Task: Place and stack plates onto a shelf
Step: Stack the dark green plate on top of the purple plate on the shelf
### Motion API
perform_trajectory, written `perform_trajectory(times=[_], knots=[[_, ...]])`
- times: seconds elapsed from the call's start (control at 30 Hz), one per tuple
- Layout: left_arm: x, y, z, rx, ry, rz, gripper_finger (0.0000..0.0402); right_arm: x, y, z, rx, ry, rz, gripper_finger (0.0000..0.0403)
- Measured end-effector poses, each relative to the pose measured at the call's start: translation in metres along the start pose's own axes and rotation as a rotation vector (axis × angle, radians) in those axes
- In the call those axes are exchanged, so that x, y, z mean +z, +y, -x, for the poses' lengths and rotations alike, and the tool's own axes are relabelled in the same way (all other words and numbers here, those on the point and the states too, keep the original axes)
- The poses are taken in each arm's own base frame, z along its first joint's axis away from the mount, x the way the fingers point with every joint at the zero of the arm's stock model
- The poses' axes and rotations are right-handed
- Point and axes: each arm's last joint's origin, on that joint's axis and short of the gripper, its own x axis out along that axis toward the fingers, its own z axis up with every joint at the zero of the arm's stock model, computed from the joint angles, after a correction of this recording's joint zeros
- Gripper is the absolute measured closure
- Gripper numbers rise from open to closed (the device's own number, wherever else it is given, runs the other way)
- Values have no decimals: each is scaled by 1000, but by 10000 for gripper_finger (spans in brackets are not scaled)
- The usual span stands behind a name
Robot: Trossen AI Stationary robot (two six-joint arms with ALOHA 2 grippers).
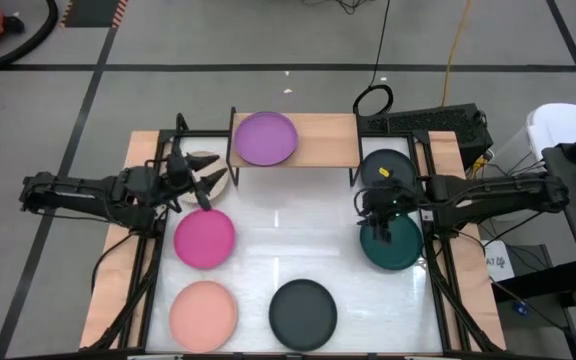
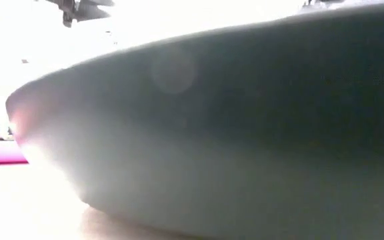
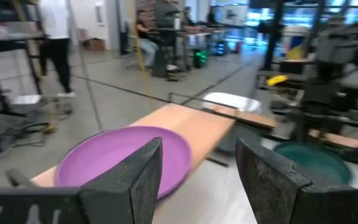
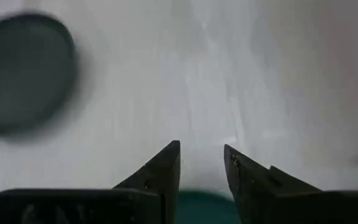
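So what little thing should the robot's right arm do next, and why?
Probably lower the right gripper onto the near rim of the dark teal plate. Its jaws are open and empty, right above that plate, while the shelf holds only the purple plate. The left gripper, also open, waits beside the magenta plate.

One plate [image 1: 265, 138] on shelf [image 1: 323, 140] at table's [image 1: 268, 225] far edge; six plates on table: left, near edge, right.
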Motion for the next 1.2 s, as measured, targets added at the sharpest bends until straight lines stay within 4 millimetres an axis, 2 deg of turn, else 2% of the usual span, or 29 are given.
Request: perform_trajectory(times=[0.2,0.4,0.73,1.2], knots=[[-11,2,-4,29,-20,23,195,-14,-3,-8,-30,197,30,294],[-12,2,-4,29,-22,19,195,-15,-5,-24,-30,275,132,294],[-12,2,-4,28,-22,16,195,-16,-12,-48,-159,394,326,293],[-12,2,-4,26,-22,13,195,-21,-24,-67,-155,511,333,293]])
